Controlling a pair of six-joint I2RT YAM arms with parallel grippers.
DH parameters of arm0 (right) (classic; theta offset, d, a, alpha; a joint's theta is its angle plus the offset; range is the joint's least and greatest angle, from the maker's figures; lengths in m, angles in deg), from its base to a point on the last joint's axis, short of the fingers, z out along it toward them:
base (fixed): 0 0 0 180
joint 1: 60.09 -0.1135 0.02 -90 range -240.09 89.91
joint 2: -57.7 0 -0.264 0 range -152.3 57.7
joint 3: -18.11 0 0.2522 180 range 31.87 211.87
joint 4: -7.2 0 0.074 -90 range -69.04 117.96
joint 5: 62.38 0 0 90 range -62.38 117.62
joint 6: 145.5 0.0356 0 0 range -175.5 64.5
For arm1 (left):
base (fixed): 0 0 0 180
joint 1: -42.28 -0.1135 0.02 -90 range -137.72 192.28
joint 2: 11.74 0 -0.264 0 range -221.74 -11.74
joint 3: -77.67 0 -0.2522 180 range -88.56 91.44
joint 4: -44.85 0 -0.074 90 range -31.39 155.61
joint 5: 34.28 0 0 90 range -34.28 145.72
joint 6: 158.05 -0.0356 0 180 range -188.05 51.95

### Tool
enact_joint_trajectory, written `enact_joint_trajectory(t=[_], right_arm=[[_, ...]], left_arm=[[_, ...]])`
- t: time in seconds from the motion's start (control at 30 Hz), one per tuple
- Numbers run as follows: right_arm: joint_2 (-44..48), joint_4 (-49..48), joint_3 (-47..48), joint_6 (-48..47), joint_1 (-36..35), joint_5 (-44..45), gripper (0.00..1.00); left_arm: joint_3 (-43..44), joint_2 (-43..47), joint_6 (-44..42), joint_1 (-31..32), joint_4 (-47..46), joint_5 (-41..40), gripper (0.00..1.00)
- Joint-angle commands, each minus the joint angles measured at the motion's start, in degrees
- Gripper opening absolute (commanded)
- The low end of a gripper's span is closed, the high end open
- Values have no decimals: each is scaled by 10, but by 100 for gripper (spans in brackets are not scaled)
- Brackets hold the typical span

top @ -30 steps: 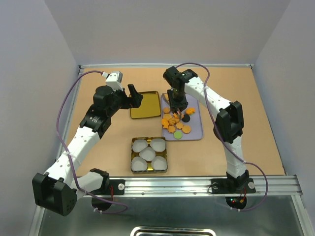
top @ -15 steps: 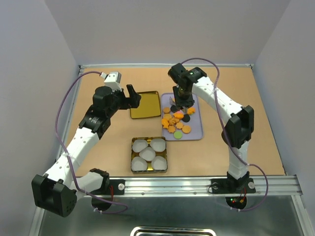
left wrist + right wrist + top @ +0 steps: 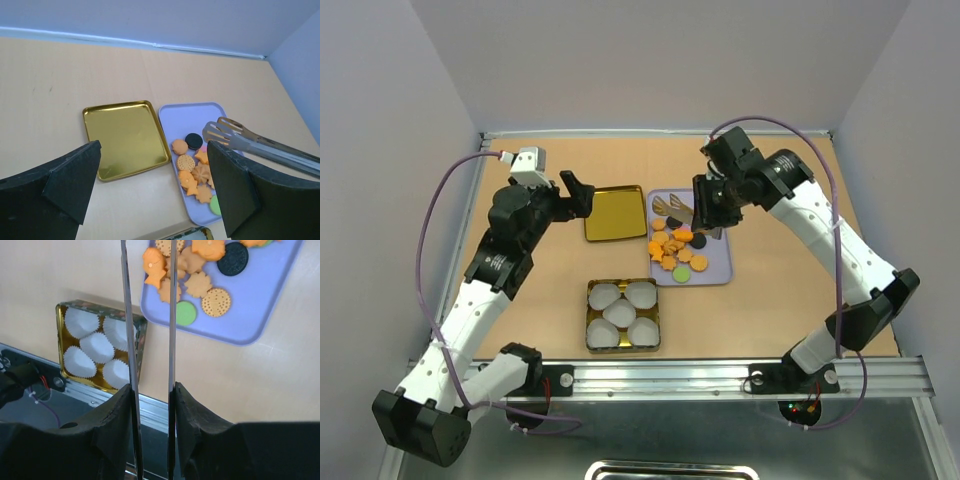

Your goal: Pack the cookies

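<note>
The cookies (image 3: pixel 677 250), mostly orange with two black ones and a green one, lie loose on a lilac tray (image 3: pixel 718 272). They also show in the left wrist view (image 3: pixel 196 172) and the right wrist view (image 3: pixel 199 271). My right gripper (image 3: pixel 712 205) is shut on metal tongs (image 3: pixel 672 206), which reach left over the tray's far end. The tongs' tips stand apart with nothing between them (image 3: pixel 235 140). My left gripper (image 3: pixel 578 192) is open and empty, above the table by the gold lid (image 3: pixel 615 212).
A gold tin (image 3: pixel 590 318) holding several white pleated paper cups (image 3: pixel 622 314) stands in front of the tray, near the front rail. The gold lid (image 3: pixel 125 137) lies flat left of the tray (image 3: pixel 187 112). Walls close the table at the back and sides.
My right gripper has swung right and turned, so the tongs now lie level over the tray's far end instead of pointing down into the cookies. My left gripper has drawn slightly left.
</note>
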Motion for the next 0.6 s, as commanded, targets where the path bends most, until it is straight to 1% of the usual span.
enact_joint_trajectory(t=[0.0, 0.07, 0.1, 0.13, 0.23, 0.4, 0.57], right_arm=[[35, -54, -46, -19, -34, -106, 27], [46, -70, -60, -20, -76, -123, 27], [48, -73, -69, -19, -93, -124, 27], [48, -76, -73, -16, -127, -122, 27], [43, -90, -89, -6, -178, -115, 27], [13, -101, -87, 5, -233, -93, 26], [-5, -110, -86, 15, -259, -83, 26]], left_arm=[[1, -9, 17, -2, 7, 0, 99], [0, -3, 24, -2, 12, -12, 99], [0, -1, 24, -2, 12, -14, 99], [0, 0, 24, -2, 12, -14, 99], [5, 0, 25, -2, 19, -14, 99], [5, 4, 29, -2, 27, -2, 99], [0, 14, 25, -2, 37, 2, 99]])
